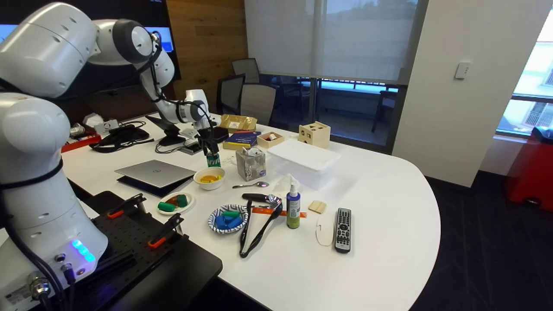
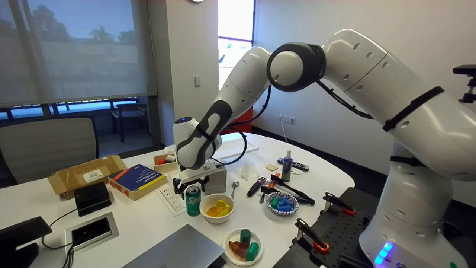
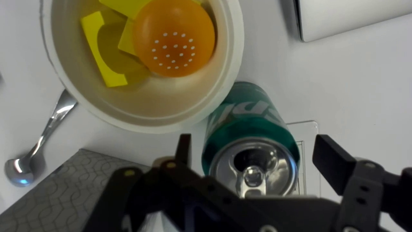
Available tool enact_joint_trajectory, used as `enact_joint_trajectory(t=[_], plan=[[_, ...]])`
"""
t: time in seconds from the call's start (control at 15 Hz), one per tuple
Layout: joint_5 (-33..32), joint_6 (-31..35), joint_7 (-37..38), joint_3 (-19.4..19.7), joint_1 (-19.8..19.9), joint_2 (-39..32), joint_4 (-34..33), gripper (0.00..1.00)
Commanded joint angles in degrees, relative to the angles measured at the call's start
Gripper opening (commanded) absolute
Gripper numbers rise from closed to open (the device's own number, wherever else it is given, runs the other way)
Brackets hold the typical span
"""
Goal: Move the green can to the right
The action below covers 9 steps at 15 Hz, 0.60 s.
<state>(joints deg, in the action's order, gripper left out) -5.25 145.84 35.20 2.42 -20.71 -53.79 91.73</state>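
The robot arm [image 2: 241, 83] is hanging over a crowded counter [image 1: 380, 259], and its end effector [image 3: 257, 157] is straddling the green can [image 3: 250, 133] with its fingers [image 3: 333, 162] spread apart; the wrist view is showing me a gap on both sides, so nothing is being gripped. The can is standing upright between the bowl [image 3: 151, 103] and the outlet panel [image 2: 173, 203].

The bulkiest trouble I'm seeing is the tissue box [image 1: 251, 165]: it's sitting near one finger and, in both exterior views, to the can's right, so a hasty sideways move could be knocking it. Next I'm eyeing the bowl, sitting so close I'm not certain whether it's touching the can; a low drag might be pulling it along. Smaller again, the can's dark mouth [image 3: 247, 159] is looking open, so tilting could be spilling whatever it's holding.

Further around, the lidded bin [image 1: 304, 154] is standing past the tissue box, the laptop [image 1: 155, 172] is lying apart from both can and bowl, and a spoon [image 3: 47, 129] is resting near the bowl, probably low enough for a lifted can to be clearing it.
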Motion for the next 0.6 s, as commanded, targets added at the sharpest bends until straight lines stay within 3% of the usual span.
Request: enact_joint_trajectory(t=[0.0,0.2,0.53], plan=[[1.34,-1.5,-0.65,0.58,-0.28,-1.01,-1.97,0.69],[1.23,-1.97,-0.67,0.7,-0.41,-1.34,-2.4,0.46],[1.05,-1.99,-1.01,0.59,-0.46,0.16,-1.65,0.45]])
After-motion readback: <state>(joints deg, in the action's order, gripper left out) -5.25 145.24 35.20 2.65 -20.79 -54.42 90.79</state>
